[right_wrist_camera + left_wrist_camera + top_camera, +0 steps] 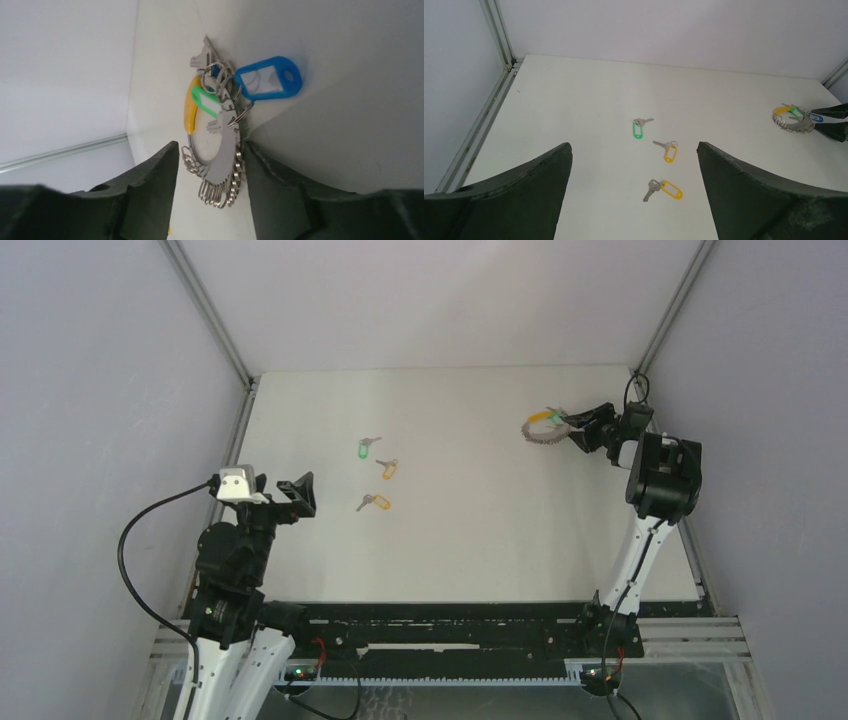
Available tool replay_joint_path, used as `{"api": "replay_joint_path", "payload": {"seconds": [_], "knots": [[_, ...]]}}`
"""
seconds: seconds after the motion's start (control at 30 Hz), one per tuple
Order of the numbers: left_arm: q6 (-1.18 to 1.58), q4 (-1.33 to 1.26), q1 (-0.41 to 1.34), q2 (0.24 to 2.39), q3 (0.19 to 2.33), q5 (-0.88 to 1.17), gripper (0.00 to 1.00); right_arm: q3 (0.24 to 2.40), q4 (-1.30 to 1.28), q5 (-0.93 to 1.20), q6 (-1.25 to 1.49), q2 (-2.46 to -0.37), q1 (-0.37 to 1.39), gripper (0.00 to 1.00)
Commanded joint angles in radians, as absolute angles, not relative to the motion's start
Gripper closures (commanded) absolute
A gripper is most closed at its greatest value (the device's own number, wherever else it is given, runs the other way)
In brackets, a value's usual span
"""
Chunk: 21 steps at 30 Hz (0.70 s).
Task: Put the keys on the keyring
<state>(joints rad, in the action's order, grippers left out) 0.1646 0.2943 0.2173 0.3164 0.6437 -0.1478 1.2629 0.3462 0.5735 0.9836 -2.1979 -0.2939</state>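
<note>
Evidently the step in hand is securing the keyring, with no loose key picked up yet. At the left, the left gripper [303,495] hangs above the near left part of the table [470,550] with its fingers spread wide and nothing between them. Its wrist view looks straight out over the three loose keys.

These lie in a loose column left of centre, each apart from the others. The green-tagged key [364,449] is farthest back, one orange-tagged key [388,469] lies just nearer, and the second orange-tagged key [376,503] is nearest the arms.

Well to the right, close to the far right corner, lies the keyring [540,430]. It is a grey loop hung with many small split rings, and it carries a yellow tag [190,102], a green tag [206,100] and a blue tag [267,79].

The right gripper [210,145] has reached it. Its two fingers stand partly apart on either side of the loop's near arc and very close to it. Whether they already pinch the metal I cannot tell.

Next, by my judgement, the right arm needs a firm hold on that loop so it can present a free split ring. The left gripper must then come down over one key, probably the nearest. Each is small and lies flat, so that calls for a low, well-centred pinch on the tag or bow.
</note>
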Motion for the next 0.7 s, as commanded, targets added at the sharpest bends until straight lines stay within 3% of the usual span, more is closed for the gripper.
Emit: {"api": "replay_joint_path", "payload": {"seconds": [0.0,0.2,0.37,0.67], "knots": [[0.146,0.262,0.211,0.327,0.636,-0.125,0.00,1.280,0.377,0.564,1.031,-2.245,-0.287,0.55],[0.147,0.262,0.212,0.318,0.635,-0.123,0.00,1.289,0.382,0.597,0.998,-2.229,-0.286,0.85],[0.146,0.258,0.211,0.297,0.631,-0.096,0.00,1.285,0.325,0.625,0.914,-2.159,-0.273,1.00],[0.159,0.245,0.211,0.272,0.622,-0.021,0.00,1.237,0.103,0.637,0.672,-1.937,-0.215,1.00]]}}
